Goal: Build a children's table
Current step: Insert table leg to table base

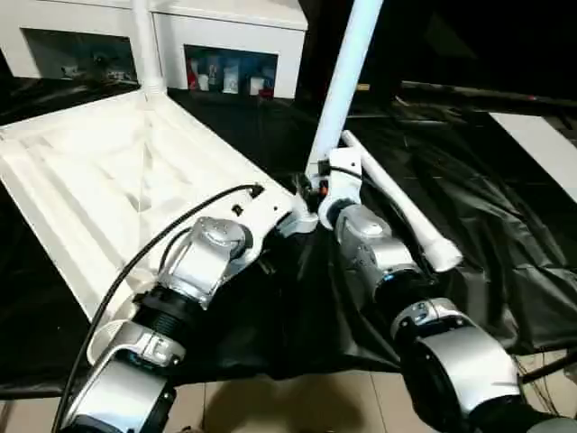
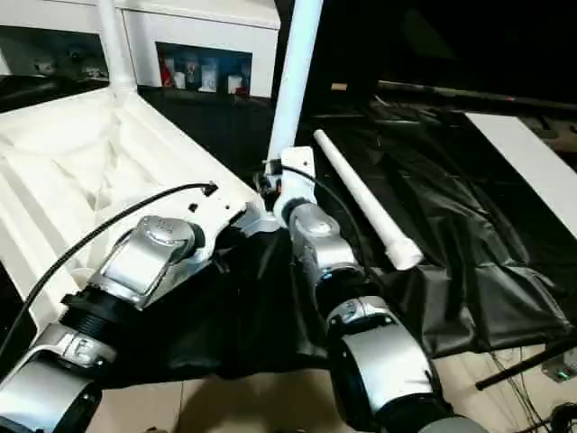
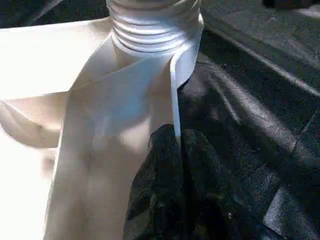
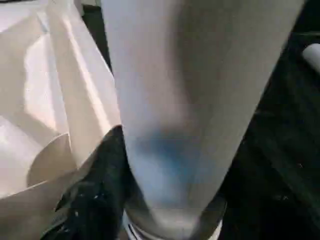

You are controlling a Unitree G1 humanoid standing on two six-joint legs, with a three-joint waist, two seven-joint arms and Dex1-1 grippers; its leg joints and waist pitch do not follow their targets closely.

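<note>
Currently the children's table (image 1: 108,180) lies upside down on the bench (image 1: 505,225), its ribbed white plastic underside facing up — glossy, with raised moulded ribs running between round corner sockets. It occupies the nine-to-eleven o'clock part of the head views. The bench is draped in crinkled black cloth with a dull sheen.

One tapered white tube leg (image 1: 347,77) stands upright in the corner socket near the scene's centre, rising toward twelve o'clock. A second leg (image 1: 144,45) stands in the far corner socket at about eleven o'clock. A third, loose leg (image 1: 406,212) lies flat on the cloth at about three o'clock, just beside the right forearm, its wider end toward the robot.

The left end effector (image 3: 172,145) is clenched on the thin white rim of the tabletop just below the threaded, ringed socket collar — black fingers (image 3: 155,175) pressed to either side of the edge.

The right end effector (image 4: 165,200) sits at the base of the central upright leg; one black finger (image 4: 95,195) lies against the smooth tube, and whether it grips cannot be told.

A white cabinet (image 1: 225,45) with glass doors stands behind, at twelve o'clock.
</note>
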